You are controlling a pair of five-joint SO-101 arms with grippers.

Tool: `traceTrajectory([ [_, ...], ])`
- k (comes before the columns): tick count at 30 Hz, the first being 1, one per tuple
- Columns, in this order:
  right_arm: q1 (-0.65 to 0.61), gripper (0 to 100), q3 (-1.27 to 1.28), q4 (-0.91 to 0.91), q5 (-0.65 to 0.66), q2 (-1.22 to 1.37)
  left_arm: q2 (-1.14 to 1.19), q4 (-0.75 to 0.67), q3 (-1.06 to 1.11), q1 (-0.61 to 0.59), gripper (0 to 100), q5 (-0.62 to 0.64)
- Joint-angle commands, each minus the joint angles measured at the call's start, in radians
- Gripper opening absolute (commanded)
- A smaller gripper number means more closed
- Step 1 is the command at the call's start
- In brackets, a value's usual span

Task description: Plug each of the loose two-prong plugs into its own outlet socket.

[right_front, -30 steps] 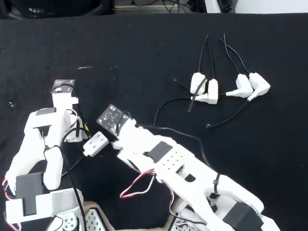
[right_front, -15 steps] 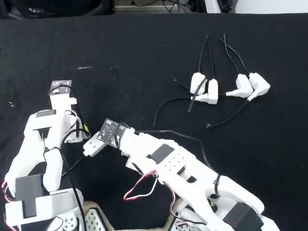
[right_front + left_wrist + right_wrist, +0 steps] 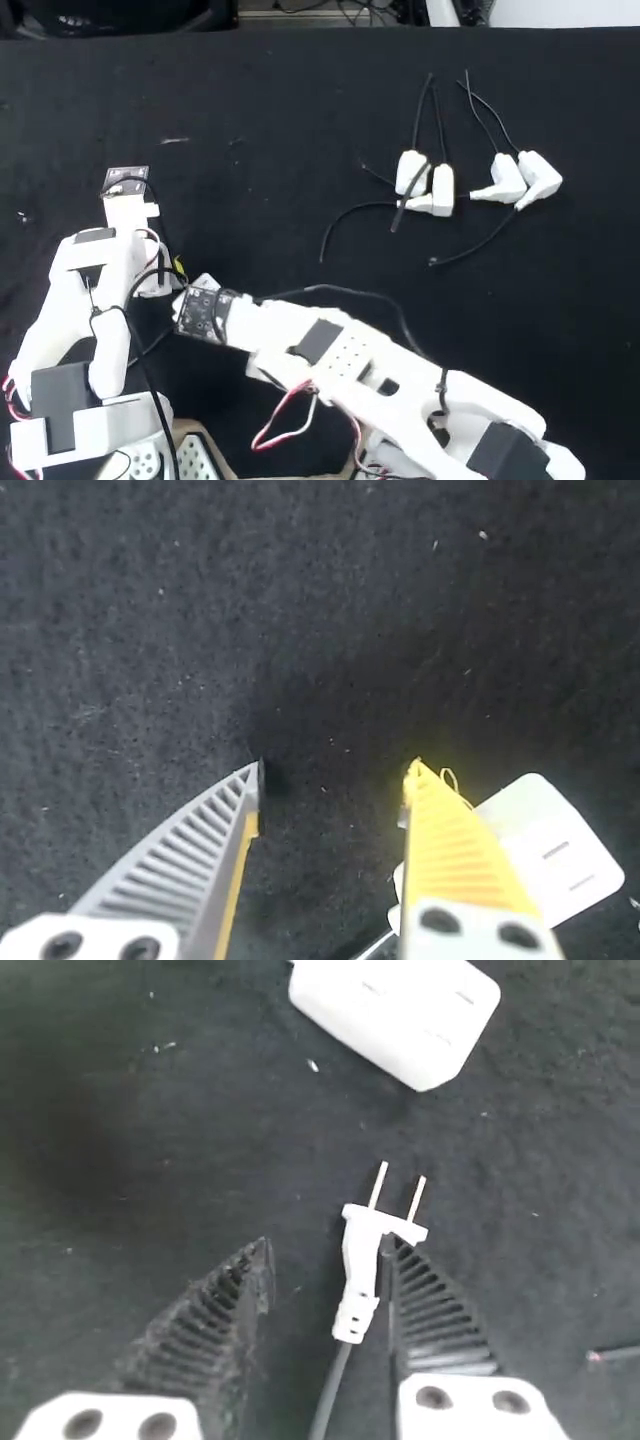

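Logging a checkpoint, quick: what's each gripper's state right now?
Left gripper: open, empty.
Right gripper: open, plug lying between the jaws, not clamped.

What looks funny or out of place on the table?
One two-prong plug lies loose on the table between the open fingers of the right gripper. Its prongs aim at the white outlet socket but stay apart from it. Farther off, other white pieces sit in a jumbled cluster.
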Motion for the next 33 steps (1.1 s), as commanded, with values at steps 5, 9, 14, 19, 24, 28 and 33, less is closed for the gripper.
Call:
traceTrajectory([
  [5,0.061,16.2,-0.051,-0.075,0.041,0.119,0.000,-0.008,0.015,-0.005,23,0.003],
  [9,0.126,15.9,-0.099,-0.075,0.097,0.173,0.000,-0.008,0.018,-0.005,23,0.003],
  [14,0.184,15.9,-0.107,-0.075,0.132,0.183,0.000,-0.008,0.018,-0.005,23,0.003],
  [19,0.230,15.8,-0.116,-0.084,0.130,0.183,0.000,-0.008,0.018,-0.005,23,0.003],
  [24,0.230,1.5,-0.125,-0.147,0.127,0.183,0.000,-0.008,0.018,-0.005,23,0.003],
  [28,0.233,1.0,-0.125,-0.212,0.003,0.183,0.000,-0.008,0.018,-0.005,23,0.003],
  [33,0.232,1.1,-0.122,-0.201,-0.130,0.183,0.000,-0.008,0.018,-0.005,23,0.003],
])
